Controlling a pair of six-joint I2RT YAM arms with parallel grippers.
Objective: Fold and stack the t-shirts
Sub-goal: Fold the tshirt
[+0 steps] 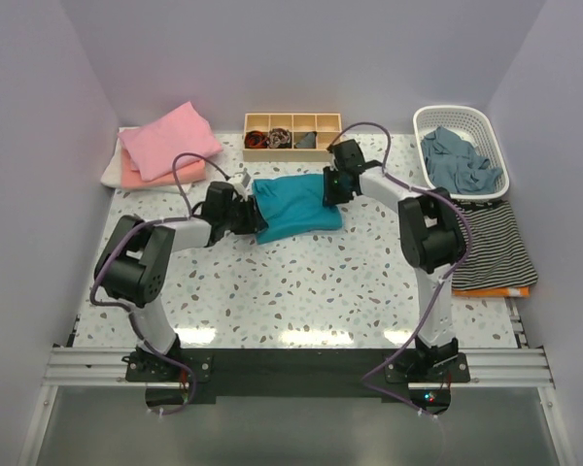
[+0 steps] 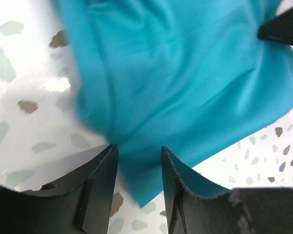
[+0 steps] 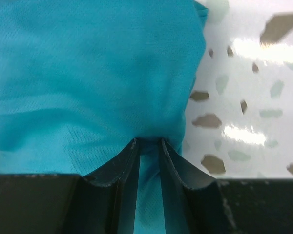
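Note:
A teal-blue t-shirt [image 1: 293, 206] lies folded into a rough rectangle on the speckled table [image 1: 301, 291]. My left gripper [image 1: 245, 209] is at its left edge. In the left wrist view [image 2: 139, 156] the fingers stand apart, with a corner of the teal cloth [image 2: 185, 73] between them. My right gripper [image 1: 332, 184] is at the shirt's upper right edge. In the right wrist view [image 3: 149, 142] it is slightly open, its fingertips at the teal cloth [image 3: 88, 73]. Folded pink [image 1: 170, 141], peach [image 1: 136, 177] and white [image 1: 111, 173] shirts are stacked at the back left.
A wooden divided box [image 1: 291, 134] stands at the back centre. A white basket [image 1: 447, 110] at the back right holds grey-blue clothes [image 1: 457, 160]. A black-and-white striped garment [image 1: 496, 243] lies on an orange one [image 1: 491, 289] at the right edge.

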